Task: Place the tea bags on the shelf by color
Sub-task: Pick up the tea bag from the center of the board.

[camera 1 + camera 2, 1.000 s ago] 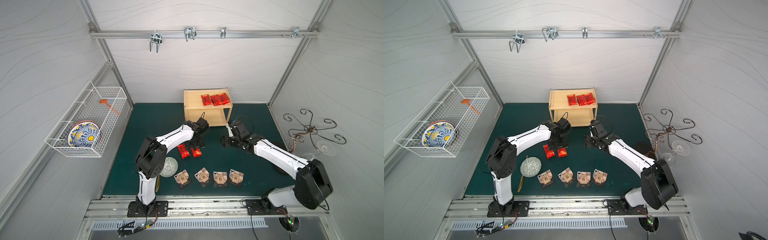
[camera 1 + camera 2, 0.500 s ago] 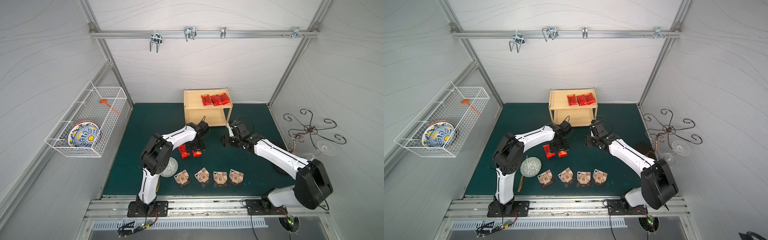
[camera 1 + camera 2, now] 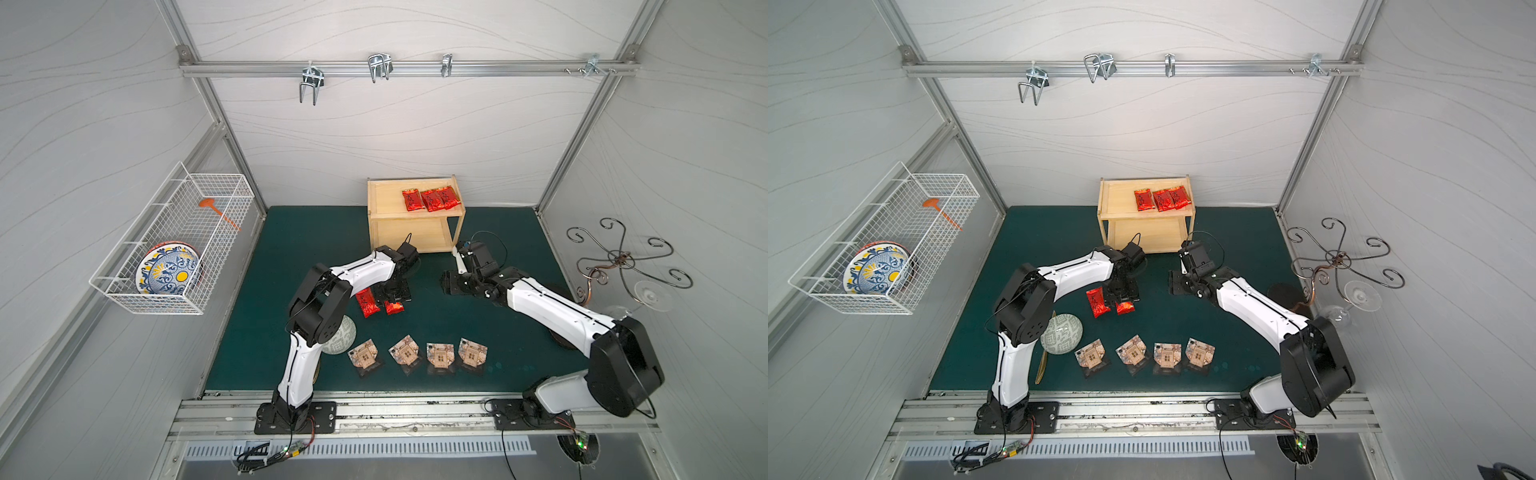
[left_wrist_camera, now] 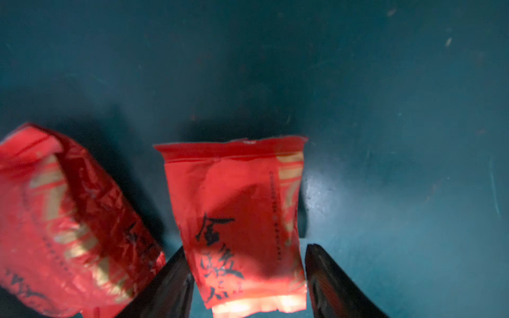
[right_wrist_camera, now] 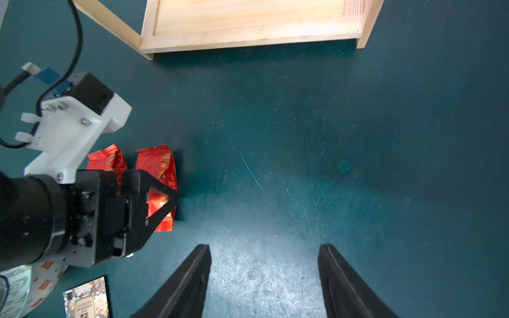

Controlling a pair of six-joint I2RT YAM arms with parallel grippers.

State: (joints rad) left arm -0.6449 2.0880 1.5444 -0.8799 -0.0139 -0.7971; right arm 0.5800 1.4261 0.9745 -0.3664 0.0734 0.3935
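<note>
Three red tea bags (image 3: 432, 199) lie on the top tier of the pine shelf (image 3: 384, 199), seen in both top views. Two more red tea bags (image 3: 368, 303) (image 3: 394, 307) lie on the green mat. My left gripper (image 3: 397, 293) is down over the right one of the pair. In the left wrist view its jaws (image 4: 245, 247) stand open either side of that sachet (image 4: 239, 209), with the other sachet (image 4: 68, 220) beside it. Several brown tea bags (image 3: 405, 351) sit in a row near the front. My right gripper (image 5: 265, 246) hovers open over bare mat in front of the shelf (image 5: 248, 30).
A green-patterned bowl (image 3: 340, 338) sits beside the left arm's elbow. A white wire basket (image 3: 174, 245) on the left wall holds a painted plate (image 3: 168, 272). A curly metal stand (image 3: 619, 262) and a wine glass (image 3: 648, 291) stand at the right.
The left arm has drawn its gripper down over the right red sachet on the mat, and its jaws have narrowed a little. The right arm has stayed still.
</note>
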